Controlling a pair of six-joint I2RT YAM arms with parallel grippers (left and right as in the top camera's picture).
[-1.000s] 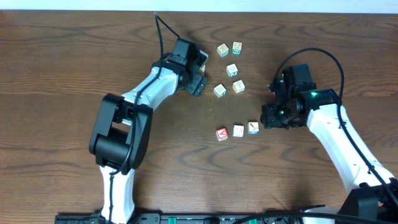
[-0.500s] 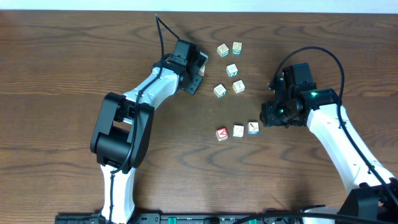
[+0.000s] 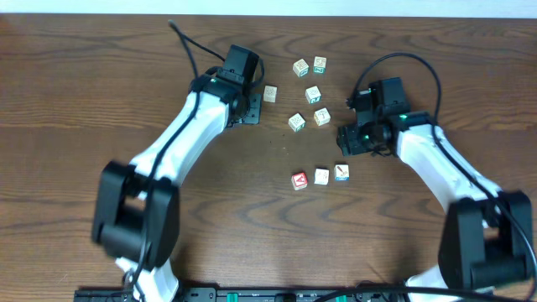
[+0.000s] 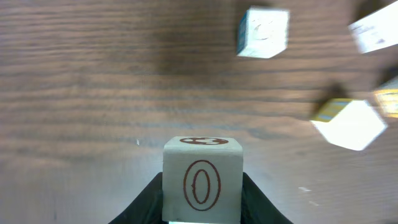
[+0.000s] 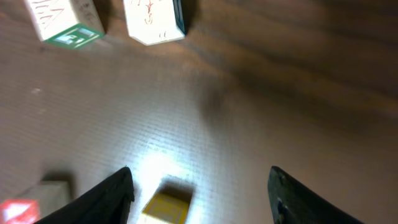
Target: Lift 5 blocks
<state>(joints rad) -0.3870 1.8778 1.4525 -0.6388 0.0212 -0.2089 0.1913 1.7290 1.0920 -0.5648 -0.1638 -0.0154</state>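
Gripping: left gripper (image 4: 202,199) pinching O block (image 4: 202,168), jaws part closed on its sides
Right gripper (image 5: 200,177): jaws wide, holding nothing, over table (image 5: 261,112)
Other blocks (image 3: 313,94): loose on table between both arms

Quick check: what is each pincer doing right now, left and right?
Left pincer: closed on a small pale wooden cube printed with a red "O".
Right pincer: open, holding nothing.
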